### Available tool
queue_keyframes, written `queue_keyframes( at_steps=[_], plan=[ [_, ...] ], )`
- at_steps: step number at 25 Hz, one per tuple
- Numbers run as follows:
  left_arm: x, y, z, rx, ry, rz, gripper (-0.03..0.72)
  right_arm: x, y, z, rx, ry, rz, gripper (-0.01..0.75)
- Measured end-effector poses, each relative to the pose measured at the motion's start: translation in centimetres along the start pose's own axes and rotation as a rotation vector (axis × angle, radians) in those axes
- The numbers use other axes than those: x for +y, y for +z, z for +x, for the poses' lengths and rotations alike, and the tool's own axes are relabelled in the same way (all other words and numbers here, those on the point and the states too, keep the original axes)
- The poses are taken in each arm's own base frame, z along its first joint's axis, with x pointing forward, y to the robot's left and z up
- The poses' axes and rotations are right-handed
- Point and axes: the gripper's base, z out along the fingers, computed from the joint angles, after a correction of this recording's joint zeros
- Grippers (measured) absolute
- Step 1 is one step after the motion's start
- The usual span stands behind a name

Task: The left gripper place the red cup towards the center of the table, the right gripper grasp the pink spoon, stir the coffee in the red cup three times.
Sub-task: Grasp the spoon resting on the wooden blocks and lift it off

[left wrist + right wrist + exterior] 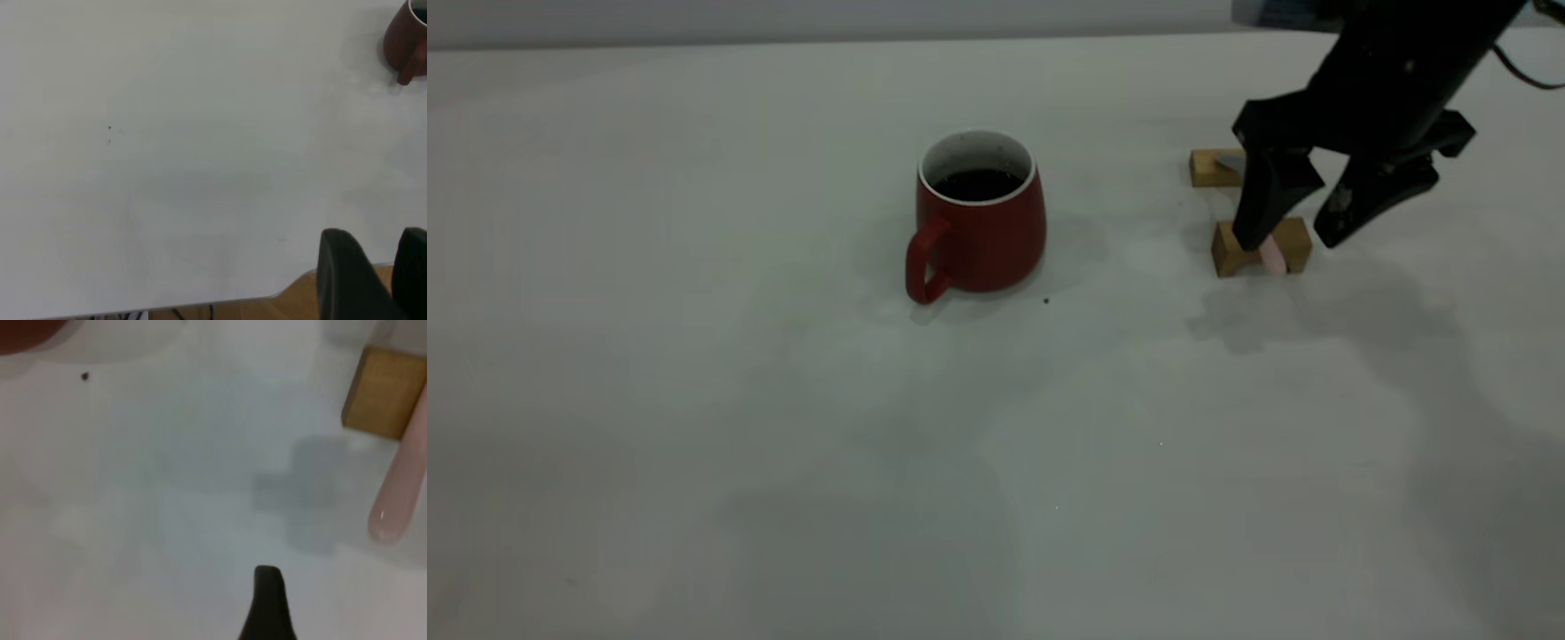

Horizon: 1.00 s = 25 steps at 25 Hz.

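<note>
A: Which element is largest?
B: The table (783,462), a plain off-white surface filling the exterior view, with a few tiny dark specks.

A: And next in size?
B: The right gripper (1303,236), black, entering from the upper right corner of the exterior view. Its 2 fingers point down at the table and stand apart, open. One finger tip hovers above the near wooden block (1232,253); the other hangs to the outer side of that block. Nothing is held between them.

A: Where is the left gripper?
B: It appears only in the left wrist view, as 2 dark fingers (347,280) at the frame edge, with a narrow gap between them and nothing in it. They are over the table's edge, well apart from the cup.

A: Locate the red cup.
B: The red cup (980,218) stands upright near the table's centre, its loop handle turned toward the camera and the left arm's side. The coffee (978,184), nearly black, sits below the white rim.

A: What about the blocks?
B: 2 tan blocks lie on the right arm's side of the cup; the far wooden block (1211,167) sits behind the near one.

A: And the smallest item?
B: The pink spoon (1272,258). Its pale pink handle end projects over the near block toward the camera, just beside the gripper's inner finger. Whether the finger touches it cannot be told.
</note>
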Motion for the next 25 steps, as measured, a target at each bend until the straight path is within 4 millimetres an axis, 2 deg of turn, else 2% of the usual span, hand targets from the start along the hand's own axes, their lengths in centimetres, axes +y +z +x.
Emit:
queue_keyframes(
  at_steps=[10, 15, 19, 21, 25],
  plan=[
    [0.0, 0.0, 0.0, 0.000, 0.000, 0.000, 0.247, -1.1, 3.5, -1.0, 0.049, -0.036, 0.015, 0.652],
    [0.0, 0.0, 0.0, 0.000, 0.000, 0.000, 0.247, -1.5, 4.4, -0.9, 0.059, -0.050, 0.029, 0.608],
    [0.0, 0.0, 0.0, 0.000, 0.000, 0.000, 0.247, -1.7, 4.6, -1.0, 0.047, -0.058, 0.045, 0.484],
    [0.0, 0.0, 0.0, 0.000, 0.000, 0.000, 0.247, -1.7, 4.6, -1.0, 0.042, -0.065, 0.051, 0.394],
    [0.0, 0.0, 0.0, 0.000, 0.000, 0.000, 0.247, -1.8, 4.6, -1.1, 0.038, -0.068, 0.055, 0.162]
  ],
)
